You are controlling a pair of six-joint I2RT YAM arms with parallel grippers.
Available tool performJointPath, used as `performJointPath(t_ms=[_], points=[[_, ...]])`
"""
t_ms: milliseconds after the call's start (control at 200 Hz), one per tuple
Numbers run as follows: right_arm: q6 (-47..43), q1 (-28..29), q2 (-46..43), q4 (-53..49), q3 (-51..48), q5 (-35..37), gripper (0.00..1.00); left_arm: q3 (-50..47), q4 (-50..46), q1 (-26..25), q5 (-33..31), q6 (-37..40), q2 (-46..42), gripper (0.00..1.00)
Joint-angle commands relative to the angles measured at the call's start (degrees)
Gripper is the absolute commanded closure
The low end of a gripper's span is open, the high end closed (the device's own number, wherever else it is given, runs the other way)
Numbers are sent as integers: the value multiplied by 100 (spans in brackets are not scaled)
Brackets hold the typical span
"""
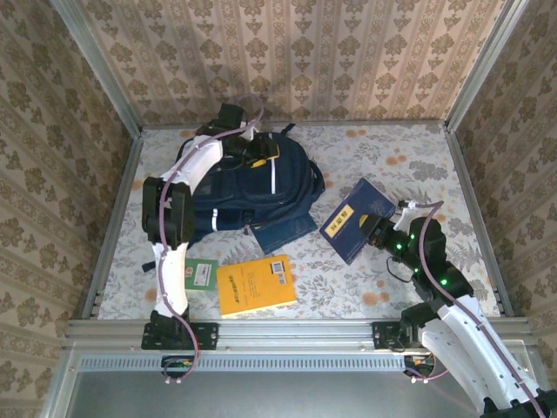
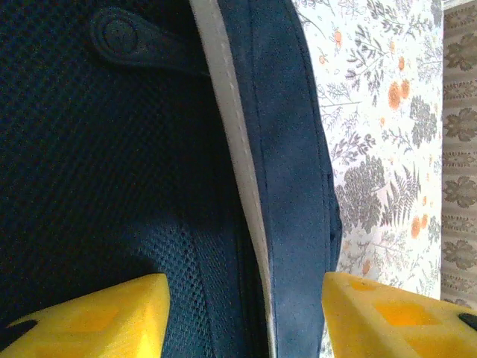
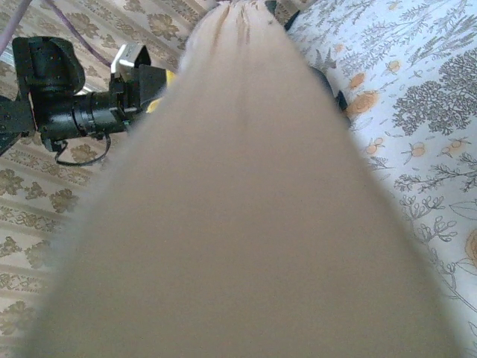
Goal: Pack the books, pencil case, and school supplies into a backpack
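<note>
Navy book (image 1: 352,218), edge-pinched by right gripper (image 1: 380,232), could swing loose. Left gripper (image 1: 256,158) stands spread, so backpack (image 1: 291,187) mouth may sag.

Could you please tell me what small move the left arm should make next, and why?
Probably close the left gripper on the backpack edge that lies between its open fingers. The right gripper holds a navy book tilted beside the backpack, so its opening likely needs holding up first.

We log: backpack (image 1: 252,187) far, leftward; right-hand book (image 1: 357,219) to its right; middle book (image 1: 280,233) at its near edge; large book (image 1: 255,285) nearest, small book (image 1: 202,273) left of it.
</note>
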Motion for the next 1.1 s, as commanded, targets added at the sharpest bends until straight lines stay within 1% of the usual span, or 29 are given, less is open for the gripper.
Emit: performJointPath(t_ms=[0,125,165,340,390,465,575,595,650,685,775,820,955,1090], points=[[-180,-42,9,221,-138,12,100,333,-95,-55,240,51,31,50],[-143,-51,34,401,-283,10,100,285,-56,-89,304,29,78,63],[-141,-63,59,456,-306,13,100,209,-25,-107,304,29,72,66],[-177,-71,259,644,-336,-1,100,-118,99,-174,304,29,10,69],[-169,-82,319,712,-355,2,100,-151,120,-208,483,11,26,70],[-145,-86,373,815,-393,9,100,-200,162,-265,498,7,36,74],[-101,-98,454,937,-409,78,100,-134,90,-346,446,20,136,75],[-109,-99,471,961,-396,94,100,-94,51,-352,445,33,167,78],[-152,-100,521,911,-352,243,100,29,-73,-363,492,66,215,93],[-170,-108,548,824,-303,416,100,117,-137,-364,525,102,200,100],[-186,-122,626,617,-177,918,100,338,-337,-367,627,221,48,100],[-186,-128,688,637,-130,1032,100,488,-534,-355,653,341,-62,100],[-128,-157,936,1089,-43,989,100,639,-913,-259,849,609,-517,100],[146,-193,1320,1579,79,980,100,728,-1305,-130,1171,960,-975,100]])
